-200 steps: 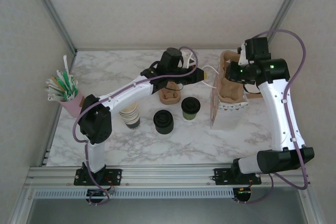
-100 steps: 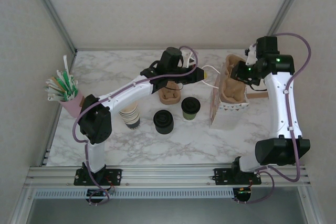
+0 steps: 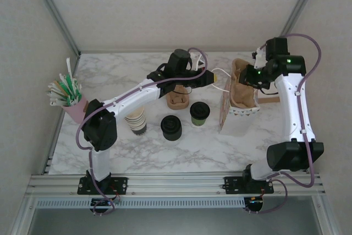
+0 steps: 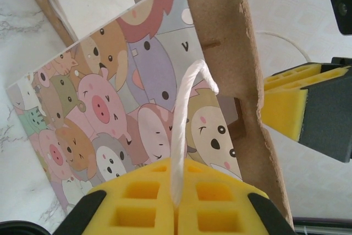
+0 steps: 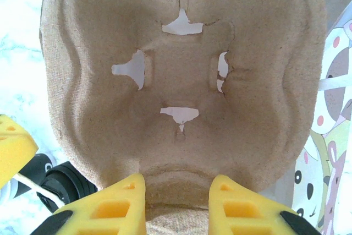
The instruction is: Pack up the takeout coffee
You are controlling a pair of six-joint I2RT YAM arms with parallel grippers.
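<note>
Pinching bag handle (image 4: 184, 130), left pincer (image 4: 176, 205); right pincer (image 5: 177, 190) gripping pulp carrier (image 5: 181, 81)

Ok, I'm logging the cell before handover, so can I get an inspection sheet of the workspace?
Surface: marble table, no spills seen.
Job's things: takeout coffee upright, lidded, beside the paper bag.
Clutter: black lid stack, cream cup stack, pink stirrer cup, spare pulp carrier.
End effectors: left end effector shut on bag handle; right end effector holding pulp cup carrier at bag mouth.
Cables: purple cables looped along both arms.
Surroundings: white walls, metal frame rails.
</note>
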